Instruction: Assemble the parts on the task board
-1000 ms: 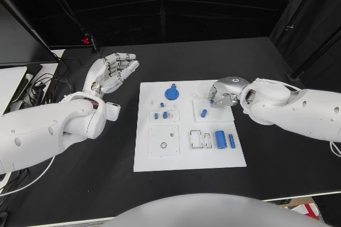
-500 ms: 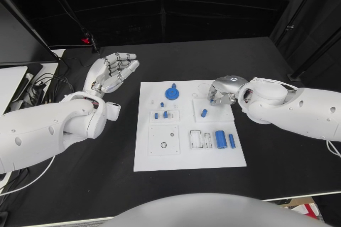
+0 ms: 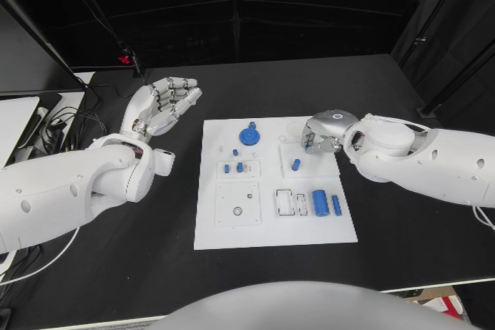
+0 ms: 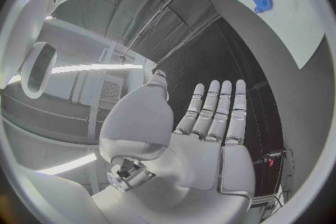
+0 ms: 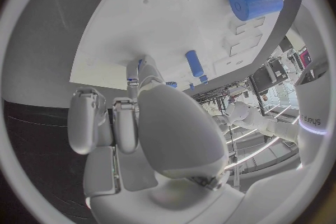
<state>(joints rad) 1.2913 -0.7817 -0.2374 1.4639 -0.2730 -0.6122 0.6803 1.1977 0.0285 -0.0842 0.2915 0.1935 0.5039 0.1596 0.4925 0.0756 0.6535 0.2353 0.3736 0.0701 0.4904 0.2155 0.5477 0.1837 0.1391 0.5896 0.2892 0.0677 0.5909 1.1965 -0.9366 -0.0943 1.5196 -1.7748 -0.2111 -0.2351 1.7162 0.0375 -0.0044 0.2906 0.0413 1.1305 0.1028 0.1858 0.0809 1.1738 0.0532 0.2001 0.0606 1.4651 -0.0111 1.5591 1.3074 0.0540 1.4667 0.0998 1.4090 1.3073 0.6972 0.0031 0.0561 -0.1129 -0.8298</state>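
Note:
The white task board [image 3: 273, 222] lies mid-table. On it are a blue gear [image 3: 250, 136], three small blue pieces [image 3: 235, 165], a blue peg [image 3: 296, 164], a thick blue cylinder [image 3: 321, 202] and a thin blue pin [image 3: 336, 205]. My right hand [image 3: 321, 137] hovers low over the board's far right part, fingers curled down, a fingertip [image 5: 142, 65] at the board [image 5: 168, 17]; what it holds is hidden. The peg [image 5: 195, 63] and cylinder [image 5: 255, 1] lie nearer to me than it. My left hand [image 3: 165, 101] is raised left of the board, its fingers [image 4: 217, 109] straight and apart, holding nothing.
Rectangular slots [image 3: 289, 202] and a square plate with a hole [image 3: 237, 203] sit in the board's near half. A monitor and cables [image 3: 46, 122] lie at the table's left edge. Black tabletop surrounds the board.
My right hand has crept slightly left over the board's far right part. The left hand and the parts have not moved.

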